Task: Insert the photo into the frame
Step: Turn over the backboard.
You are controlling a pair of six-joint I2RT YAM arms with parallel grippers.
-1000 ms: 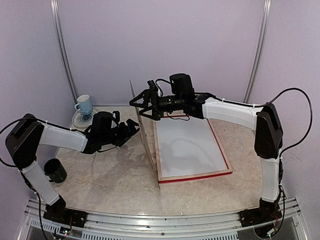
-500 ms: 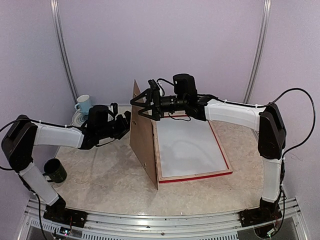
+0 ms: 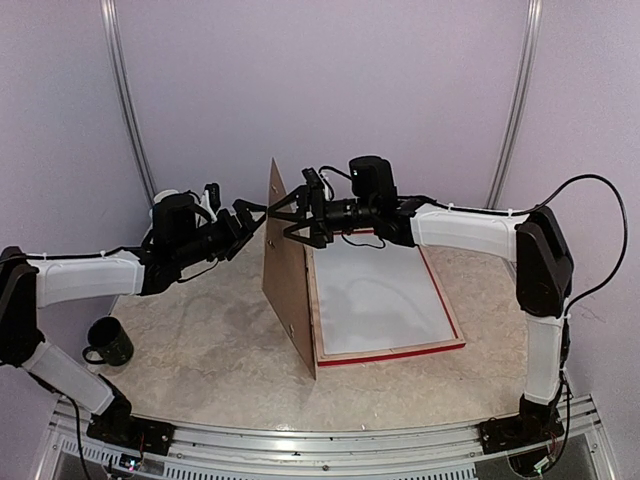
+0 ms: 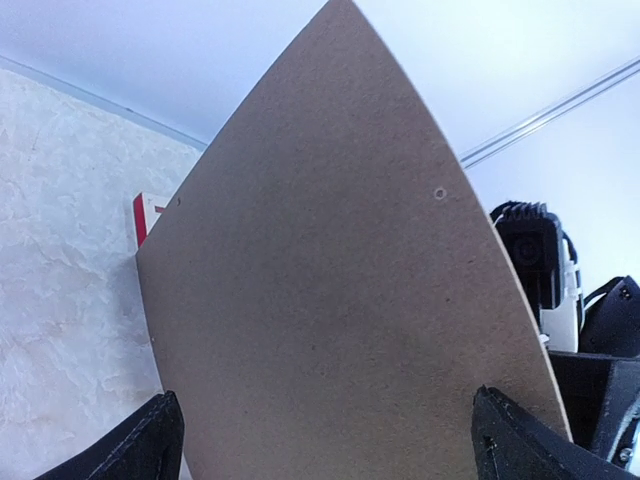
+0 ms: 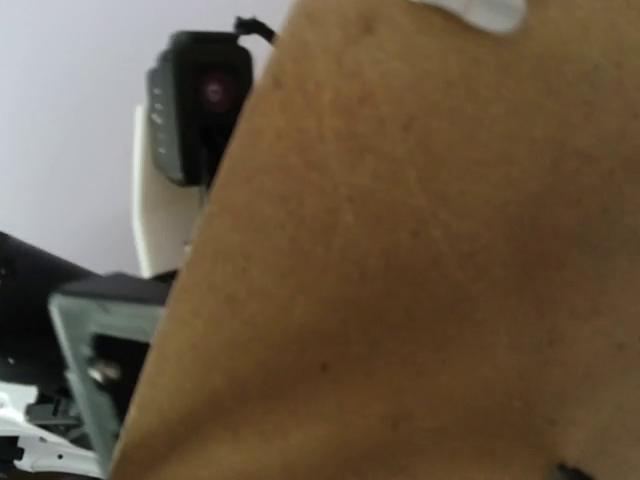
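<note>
Since the earlier frame, your left gripper (image 3: 252, 217) had reached farther out and risen to the upper left face of the brown backing board (image 3: 290, 275), which had swung more upright.

From above, the board stood on its edge, leaning, just beside the left bar of the frame (image 3: 392, 354). The frame lay flat on the table (image 3: 200, 345), right of centre, with a white sheet (image 3: 380, 295) filling it. You could not tell whether that sheet was the photo. The right gripper (image 3: 285, 218) faced the left one across the board's top. Both were spread wide and held nothing. A dark mug (image 3: 110, 342) sat at the near left.

In the left wrist view, the board filled the picture, with the fingertips (image 4: 150, 440) wide apart below it.

In the right wrist view, the board was close and blurred.
</note>
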